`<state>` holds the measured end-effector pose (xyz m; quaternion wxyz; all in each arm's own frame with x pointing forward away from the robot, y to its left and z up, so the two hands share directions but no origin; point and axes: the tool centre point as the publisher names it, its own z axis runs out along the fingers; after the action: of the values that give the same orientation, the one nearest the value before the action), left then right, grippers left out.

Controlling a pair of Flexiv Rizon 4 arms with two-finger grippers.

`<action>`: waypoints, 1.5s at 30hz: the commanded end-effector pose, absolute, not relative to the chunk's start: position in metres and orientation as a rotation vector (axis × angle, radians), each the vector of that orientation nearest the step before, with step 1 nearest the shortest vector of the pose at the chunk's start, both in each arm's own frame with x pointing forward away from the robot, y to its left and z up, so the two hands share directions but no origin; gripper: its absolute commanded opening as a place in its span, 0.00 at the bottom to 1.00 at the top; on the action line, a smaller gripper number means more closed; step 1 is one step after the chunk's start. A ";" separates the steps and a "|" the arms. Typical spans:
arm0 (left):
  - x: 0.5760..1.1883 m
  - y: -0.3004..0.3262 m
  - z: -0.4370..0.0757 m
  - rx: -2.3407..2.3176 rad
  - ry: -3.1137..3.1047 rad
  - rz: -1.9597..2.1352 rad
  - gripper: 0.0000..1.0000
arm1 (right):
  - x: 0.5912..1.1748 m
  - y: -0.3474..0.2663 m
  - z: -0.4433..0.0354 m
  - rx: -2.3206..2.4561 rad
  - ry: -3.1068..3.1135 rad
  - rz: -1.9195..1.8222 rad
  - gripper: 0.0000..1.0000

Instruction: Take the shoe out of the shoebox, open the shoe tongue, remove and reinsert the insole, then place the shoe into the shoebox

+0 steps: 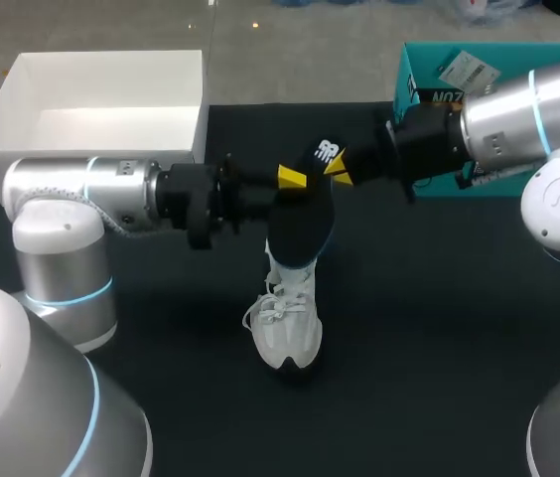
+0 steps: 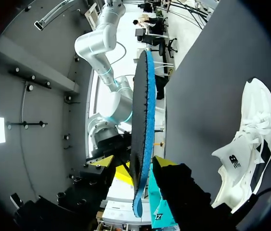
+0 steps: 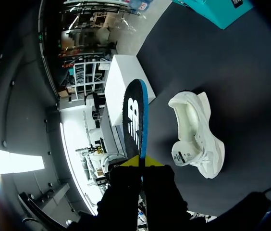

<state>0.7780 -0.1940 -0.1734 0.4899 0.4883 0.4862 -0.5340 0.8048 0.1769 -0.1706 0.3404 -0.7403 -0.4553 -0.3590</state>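
The black insole [image 1: 301, 231] with a blue underside hangs in the air over the table, held from one end. My right gripper [image 1: 341, 167] is shut on its printed heel end [image 3: 134, 115], its yellow tips [image 3: 141, 161] pressed together on it. My left gripper [image 1: 291, 177] comes in from the left, and the insole [image 2: 142, 106] runs edge-on between its fingers [image 2: 142, 166], which stand open around it. The white shoe [image 1: 286, 316] rests on the black table just under the insole, laces up and toe toward the front edge. It also shows as the shoe [image 2: 247, 144] and the shoe [image 3: 196, 140], apart from both grippers.
The open white shoebox [image 1: 199, 119] stands at the back left, behind my left arm. A teal box [image 1: 421, 70] sits at the back right, partly hidden by my right arm. Black tabletop [image 1: 429, 328] lies bare in front and right of the shoe.
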 end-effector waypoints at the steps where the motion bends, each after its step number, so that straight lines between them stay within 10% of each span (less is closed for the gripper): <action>1: 0.772 -0.191 -0.175 1.180 1.183 -1.293 0.86 | 0.806 0.176 -0.173 -1.933 -1.182 -0.931 0.00; 9: 0.771 -0.190 -0.178 1.171 1.189 -1.289 0.00 | 0.807 0.176 -0.173 -1.941 -1.175 -0.927 0.00; 22: 0.773 -0.190 -0.180 1.170 1.180 -1.244 0.00 | 0.801 0.175 -0.170 -1.893 -1.131 -0.927 0.00; 23: 0.773 -0.190 -0.180 1.175 1.180 -1.236 0.00 | 0.799 0.174 -0.168 -1.880 -1.115 -0.932 0.16; 24: 0.773 -0.190 -0.180 1.180 1.181 -1.229 0.00 | 0.798 0.172 -0.167 -1.880 -1.107 -0.944 1.00; 45: 0.775 -0.167 -0.176 1.154 1.201 -1.187 0.00 | 0.735 0.112 -0.151 -1.626 -0.968 -1.144 1.00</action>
<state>0.7823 -0.1756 -0.1785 0.5164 0.4851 0.4990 -0.4990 0.7478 0.1367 -0.1481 0.4171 -0.6945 -0.4155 -0.4136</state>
